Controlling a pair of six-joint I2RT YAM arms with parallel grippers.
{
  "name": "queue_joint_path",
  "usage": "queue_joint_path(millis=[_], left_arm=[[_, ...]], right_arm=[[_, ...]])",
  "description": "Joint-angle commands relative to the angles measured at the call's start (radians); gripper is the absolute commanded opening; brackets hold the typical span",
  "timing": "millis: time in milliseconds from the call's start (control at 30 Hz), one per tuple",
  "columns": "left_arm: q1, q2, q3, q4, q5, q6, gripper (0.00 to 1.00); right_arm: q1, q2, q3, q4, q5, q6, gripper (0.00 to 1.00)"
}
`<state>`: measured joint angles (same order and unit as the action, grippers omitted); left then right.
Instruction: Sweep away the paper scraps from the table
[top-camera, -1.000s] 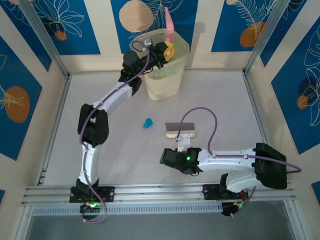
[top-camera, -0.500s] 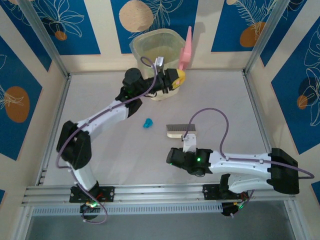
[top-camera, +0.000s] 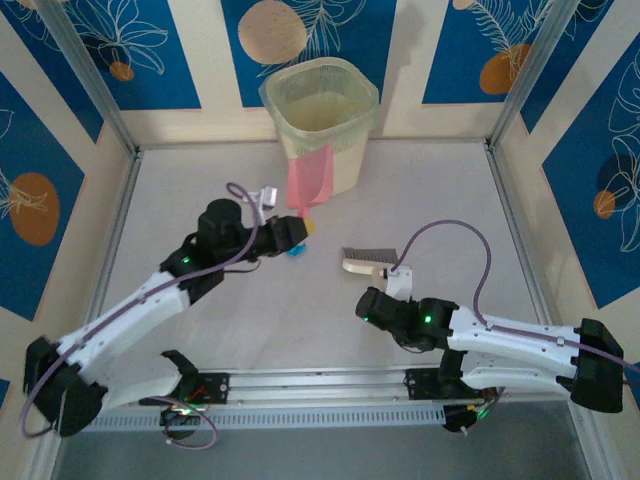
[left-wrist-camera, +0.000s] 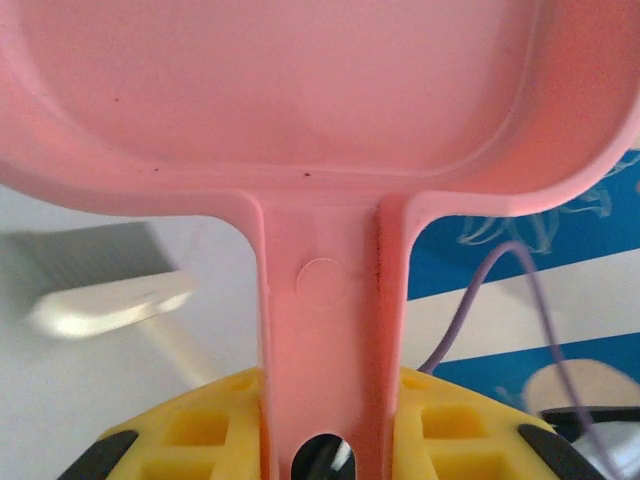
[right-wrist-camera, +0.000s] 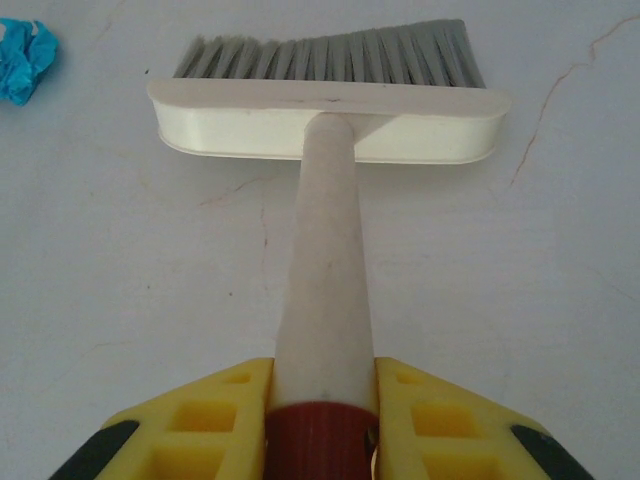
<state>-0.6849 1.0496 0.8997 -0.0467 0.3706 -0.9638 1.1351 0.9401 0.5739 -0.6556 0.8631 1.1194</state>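
Smooth glossy plastic dustpan (left-wrist-camera: 320, 100); matt table (right-wrist-camera: 500, 330) (hairline cracks); crumpled paper scrap (right-wrist-camera: 25, 60)

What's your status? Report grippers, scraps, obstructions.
Left gripper shut on pink dustpan. Right gripper shut on brush. One cyan scrap on table, left of brush head. Nothing between them.

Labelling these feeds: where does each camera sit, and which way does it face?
Top external: above and behind the arms, looking down at the table; both arms show.
Left wrist: behind the left gripper, facing along the dustpan; its yellow fingers.
Right wrist: behind the right gripper, facing down the brush; its fingers.
Shared: cyan scrap, in top and right wrist.
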Motion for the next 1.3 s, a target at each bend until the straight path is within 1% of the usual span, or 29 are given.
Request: queue_joint_path(millis=[0,100,200,367,467,633,833,1033,1167,1267], left_arm=[[-0.006,-0.114,-0.008,-0.351,-0.130,0.226,0.00],[-0.007,-0.179,-0.019,-0.514,-0.163,0.296,0.00],[-0.007,-0.221,-0.047,-0.624,-0.170,0.323,0.00],[-0.009,-0.295,-0.147,-0.699,-0.154,0.306,0.00],[-0.012,-0.336,-0.217,-0.715,-0.142,0.285,0.00],[-0.044,-0.381,-0.309,-0.723,-0.137,0.257,0.00],[-0.094,-0.407,-0.385,-0.684,-0.176,0.208,0.00],[-0.169,-0.328,-0.388,-0.678,-0.229,0.213,0.00],[-0.244,-0.257,-0.413,-0.623,-0.250,0.201,0.00],[-0.271,-0.219,-0.433,-0.588,-0.269,0.192,0.00]], right_arm=[[-0.034,-0.010,0.030,-0.033,-0.020,-0.014,0.00],[-0.063,-0.010,0.058,-0.040,-0.017,-0.026,0.00],[-0.106,-0.008,0.086,-0.036,-0.032,-0.043,0.00],[-0.183,0.023,0.140,0.007,-0.093,-0.102,0.00],[-0.203,0.069,0.192,0.017,-0.111,-0.124,0.00],[-0.213,0.191,0.300,0.025,-0.141,-0.156,0.00],[-0.208,0.367,0.442,0.033,-0.168,-0.180,0.00],[-0.206,0.488,0.529,0.072,-0.194,-0.208,0.00],[-0.202,0.549,0.572,0.092,-0.228,-0.226,0.00],[-0.190,0.569,0.581,0.115,-0.248,-0.233,0.00]])
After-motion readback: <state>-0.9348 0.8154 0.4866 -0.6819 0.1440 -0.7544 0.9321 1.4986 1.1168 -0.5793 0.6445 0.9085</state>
